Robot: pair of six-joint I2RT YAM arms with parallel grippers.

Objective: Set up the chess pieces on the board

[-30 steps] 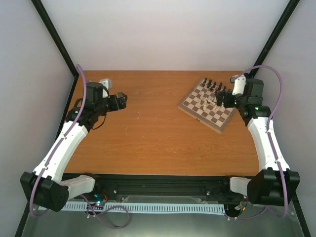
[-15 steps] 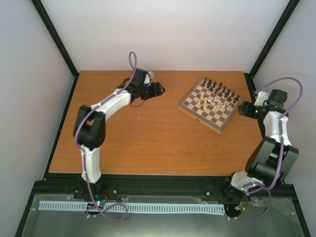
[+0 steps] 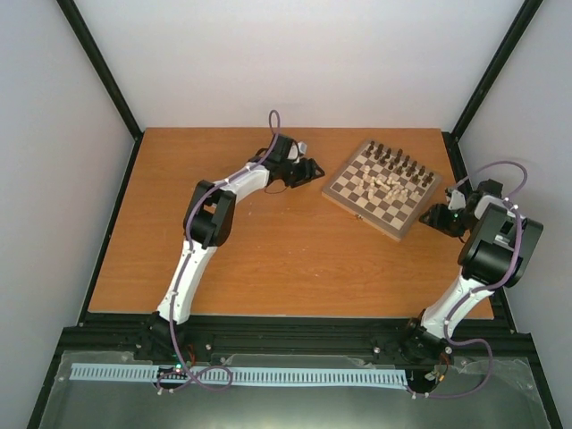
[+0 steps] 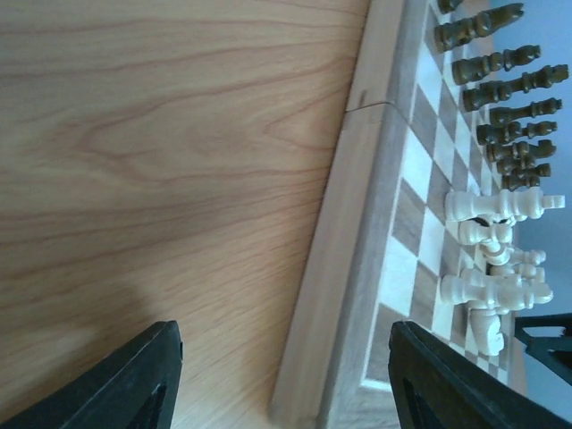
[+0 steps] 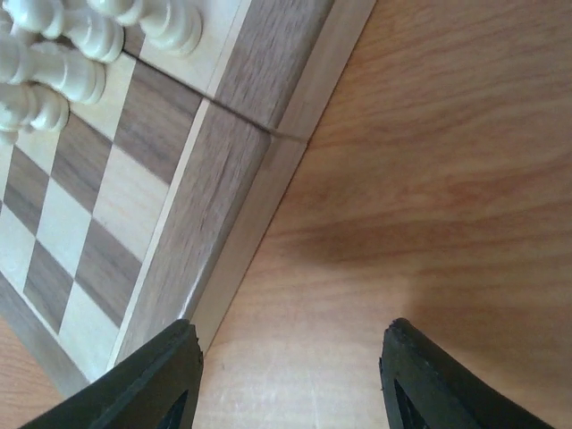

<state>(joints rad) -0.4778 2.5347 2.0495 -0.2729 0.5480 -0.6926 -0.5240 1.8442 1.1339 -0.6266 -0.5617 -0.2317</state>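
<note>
The board lies turned at an angle on the table's far right. Dark chess pieces line its far edge, and cream chess pieces stand bunched near its middle. My left gripper is low at the board's left corner, open and holding nothing. In the left wrist view the board's border runs between the open left gripper, with dark pieces and cream pieces beyond. My right gripper is open beside the board's right edge, over bare table, near some cream pieces.
The orange-brown table is boxed in by pale walls and black frame posts at its back corners. The right arm is folded close to the table's right edge. A purple cable loops above the left wrist.
The left arm has swung from the table's far left across to the board's left corner. The right gripper has drawn back from over the board to the table beside its right edge.
</note>
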